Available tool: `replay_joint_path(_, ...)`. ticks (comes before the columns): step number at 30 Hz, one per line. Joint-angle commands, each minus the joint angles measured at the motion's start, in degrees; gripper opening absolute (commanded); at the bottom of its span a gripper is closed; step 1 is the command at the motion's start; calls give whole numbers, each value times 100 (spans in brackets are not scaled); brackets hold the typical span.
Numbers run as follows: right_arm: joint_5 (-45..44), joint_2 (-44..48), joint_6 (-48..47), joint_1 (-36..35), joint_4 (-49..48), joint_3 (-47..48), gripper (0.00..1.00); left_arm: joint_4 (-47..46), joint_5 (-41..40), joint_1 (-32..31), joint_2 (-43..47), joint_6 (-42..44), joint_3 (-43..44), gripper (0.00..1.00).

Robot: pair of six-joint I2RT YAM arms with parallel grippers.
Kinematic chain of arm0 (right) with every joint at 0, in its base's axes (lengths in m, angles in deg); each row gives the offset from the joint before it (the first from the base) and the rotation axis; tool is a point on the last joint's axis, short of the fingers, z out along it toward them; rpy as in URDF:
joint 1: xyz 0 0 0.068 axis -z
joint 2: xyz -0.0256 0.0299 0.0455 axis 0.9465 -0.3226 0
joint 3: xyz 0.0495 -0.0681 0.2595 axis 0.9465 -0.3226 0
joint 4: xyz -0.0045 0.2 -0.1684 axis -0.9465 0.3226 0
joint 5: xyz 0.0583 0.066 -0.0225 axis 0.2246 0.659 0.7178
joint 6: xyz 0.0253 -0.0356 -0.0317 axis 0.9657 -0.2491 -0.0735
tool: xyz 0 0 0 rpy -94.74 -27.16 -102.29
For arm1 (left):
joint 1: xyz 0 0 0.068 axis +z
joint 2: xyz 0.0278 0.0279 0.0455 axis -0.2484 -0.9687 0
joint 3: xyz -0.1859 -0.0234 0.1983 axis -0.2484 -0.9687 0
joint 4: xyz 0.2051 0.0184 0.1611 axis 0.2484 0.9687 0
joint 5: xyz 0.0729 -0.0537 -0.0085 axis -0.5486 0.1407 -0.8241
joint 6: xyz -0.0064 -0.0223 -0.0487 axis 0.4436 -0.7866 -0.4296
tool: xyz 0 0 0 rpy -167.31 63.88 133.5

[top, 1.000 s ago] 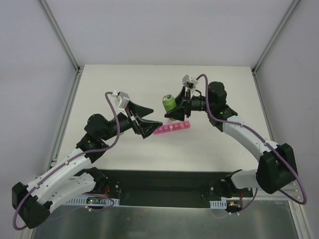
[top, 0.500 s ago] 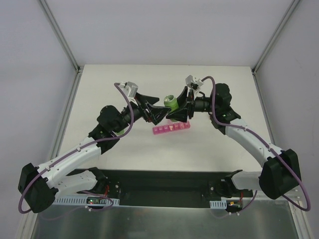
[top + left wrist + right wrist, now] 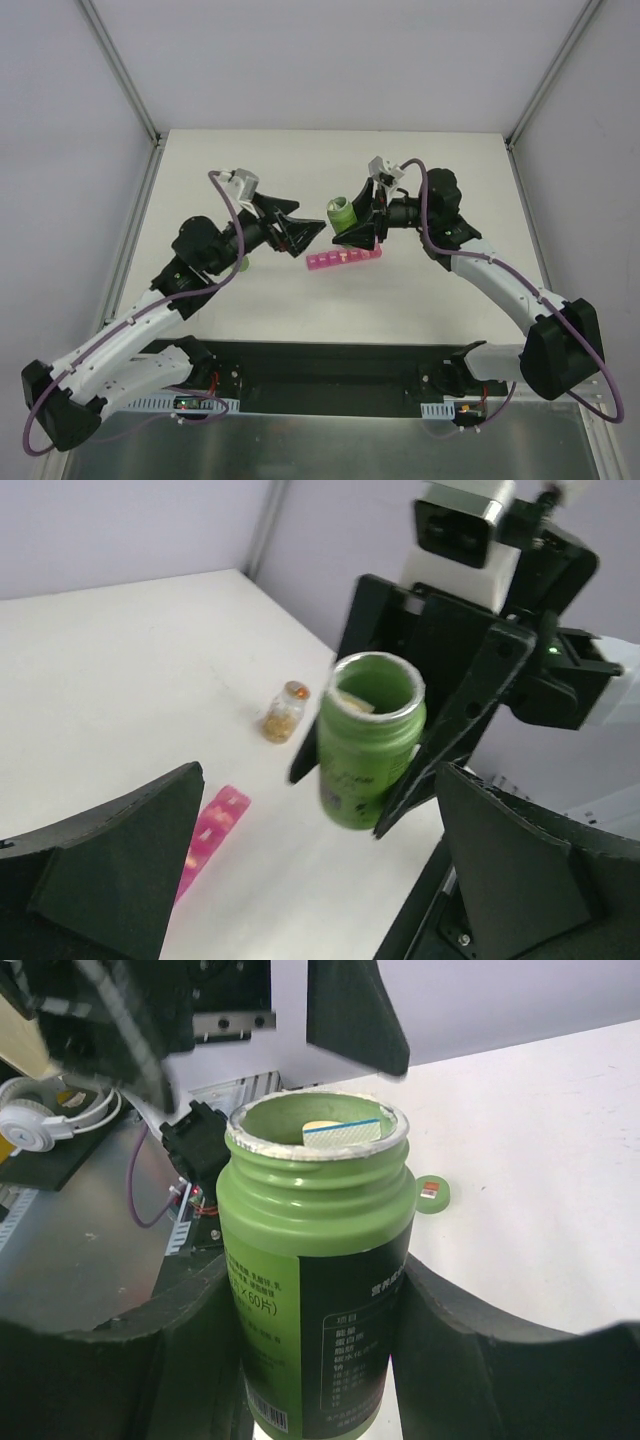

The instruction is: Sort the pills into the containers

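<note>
The right claw (image 3: pixel 356 218) is clamped halfway closed around the body of a green bottle (image 3: pixel 341 211), one finger on each side of it, and holds it in the air above the white table (image 3: pixel 450 160). The bottle stands roughly upright with its mouth uncovered. The right wrist view shows a ragged white rim of seal around the mouth and a pale tab with a blue edge just inside it. A dark printed label runs down the side of the bottle.

The left claw (image 3: pixel 306 236) has its fingers spread as wide as they go and grips nothing. It hangs just to the left of the bottle with the gap facing it, not touching it. In the left wrist view the bottle sits between the two black fingers, but farther off.

The pink pill strip (image 3: pixel 345 260) lies flat on the table near the middle, its long side running left to right, just on the near side of the right claw and the bottle. Whether its compartments hold anything cannot be made out.

A round green cap (image 3: pixel 241 265) lies on the table to the left, beside the left arm. A small amber vial (image 3: pixel 283 711) stands on the table close to the bottle and the strip.
</note>
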State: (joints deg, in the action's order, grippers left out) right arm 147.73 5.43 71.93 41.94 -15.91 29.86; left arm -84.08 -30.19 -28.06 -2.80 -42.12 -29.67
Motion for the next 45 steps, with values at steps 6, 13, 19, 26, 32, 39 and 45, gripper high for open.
replay_joint_path(6,239,158,-1008,-38,438,-30,10,2354,659,1844,1862,-365,-733,99)
replay_joint_path(13,248,157,-1324,-47,755,-12,10,4263,-406,2826,767,-205,-927,99)
replay_joint_path(19,265,175,-1430,-47,905,5,10,4871,-907,3004,-851,-109,-348,99)
replay_joint_path(26,345,96,-1448,-47,923,14,10,4888,-1417,3013,-2475,-3,242,98)
replay_joint_path(32,353,78,-1456,-47,958,32,10,4801,-1558,3013,-3268,102,585,86)
replay_joint_path(39,353,70,-1474,-39,975,49,10,4757,-1769,3013,-3699,138,787,65)
replay_joint_path(45,345,87,-1474,-47,993,49,10,4757,-1681,3004,-4201,138,989,64)
